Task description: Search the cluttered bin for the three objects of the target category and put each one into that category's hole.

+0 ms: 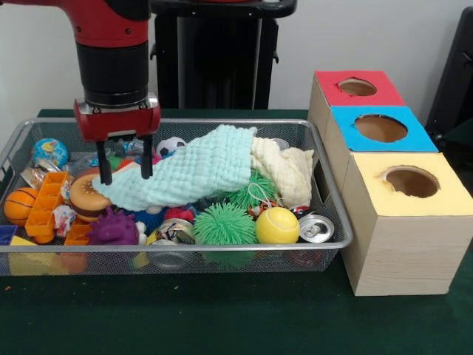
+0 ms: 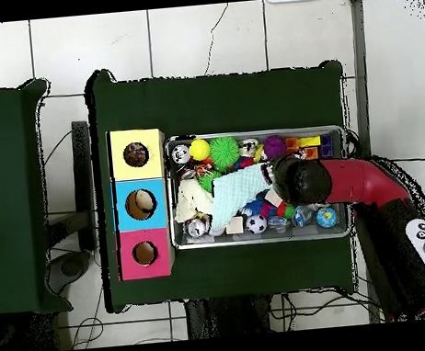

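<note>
My gripper [image 1: 126, 171] hangs over the left part of the wire bin [image 1: 222, 246]. It is open, and its two black fingers [image 1: 106, 174] straddle the left end of a light blue cloth [image 1: 194, 167], which drapes across the clutter. In the overhead view the arm's wrist [image 2: 300, 183] hides the gripper; the blue cloth [image 2: 239, 196] shows beside it. Three boxes stand beside the bin, each with a round hole: red [image 1: 358, 87], blue [image 1: 380, 128] and yellow [image 1: 412, 181]. A yellow tennis ball [image 1: 277, 225], a soccer ball [image 1: 171, 146] and a basketball [image 1: 20, 205] lie in the bin.
A cream cloth [image 1: 284, 170] lies right of the blue one. Green spiky balls [image 1: 225, 224], a purple spiky ball [image 1: 112, 228], a toy burger [image 1: 87, 196], orange trays [image 1: 48, 203], a globe ball [image 1: 50, 151] and cans [image 1: 316, 228] crowd the bin. Something tan shows inside the blue box's hole [image 2: 141, 204].
</note>
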Controlling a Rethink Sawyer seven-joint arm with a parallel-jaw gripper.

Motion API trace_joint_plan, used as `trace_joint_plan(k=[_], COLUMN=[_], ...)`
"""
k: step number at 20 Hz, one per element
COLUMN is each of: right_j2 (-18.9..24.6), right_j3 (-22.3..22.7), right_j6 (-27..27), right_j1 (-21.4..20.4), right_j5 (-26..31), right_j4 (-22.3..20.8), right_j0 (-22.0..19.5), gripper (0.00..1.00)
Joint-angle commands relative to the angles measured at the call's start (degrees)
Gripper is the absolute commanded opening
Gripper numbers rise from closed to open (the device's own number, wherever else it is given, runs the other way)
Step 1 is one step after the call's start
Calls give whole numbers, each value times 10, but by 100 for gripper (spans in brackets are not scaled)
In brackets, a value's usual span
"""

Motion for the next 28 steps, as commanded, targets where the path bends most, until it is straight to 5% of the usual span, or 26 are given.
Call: trace_joint_plan(k=[1,18,28], right_j2=[47,69,78], right_j3=[-46,-95,-74], right_j6=[-132,-190,-149], right_j1=[40,74,118], right_j5=[71,109,35], right_j4=[-39,-90,-137], right_j0=[-22,-76,-102], gripper=[100,100,100])
